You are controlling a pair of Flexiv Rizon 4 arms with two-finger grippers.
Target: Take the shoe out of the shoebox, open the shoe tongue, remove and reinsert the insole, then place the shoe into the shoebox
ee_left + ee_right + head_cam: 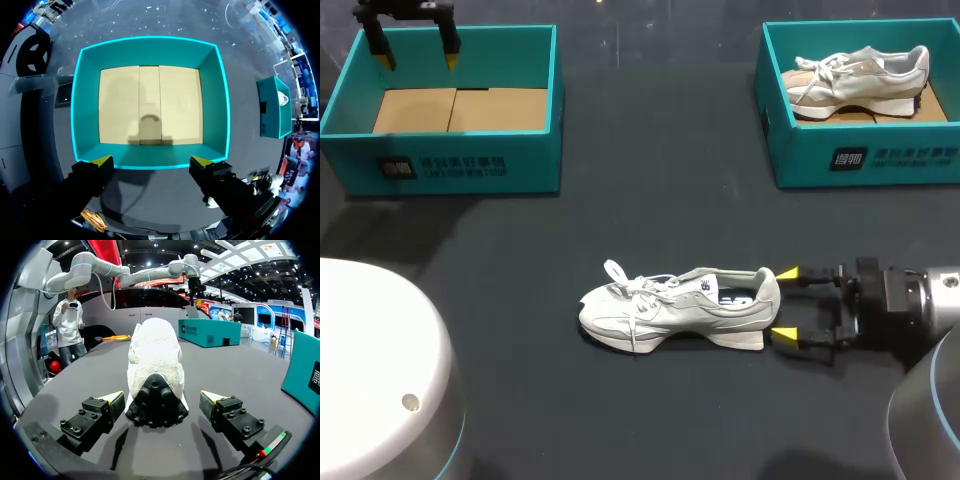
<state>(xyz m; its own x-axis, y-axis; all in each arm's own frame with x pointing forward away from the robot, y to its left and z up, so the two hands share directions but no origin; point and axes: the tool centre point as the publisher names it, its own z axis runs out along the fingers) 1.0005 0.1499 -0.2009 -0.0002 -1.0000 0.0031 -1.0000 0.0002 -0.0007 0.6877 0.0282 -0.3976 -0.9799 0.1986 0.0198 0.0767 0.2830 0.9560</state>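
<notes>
Can count step one done, with the shoe (670, 308) upright on the table (650, 200), apart from the empty shoebox (460, 165). Holding nothing: right gripper (787, 304) wide astride the heel (156, 400) (no grip yet), left gripper (419, 58) wide above that shoebox. Still to do: tongue (690, 284), insole (733, 294), reboxing

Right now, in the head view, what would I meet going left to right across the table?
empty shoebox → loose shoe → second shoebox, with the other shoe inside it.
</notes>
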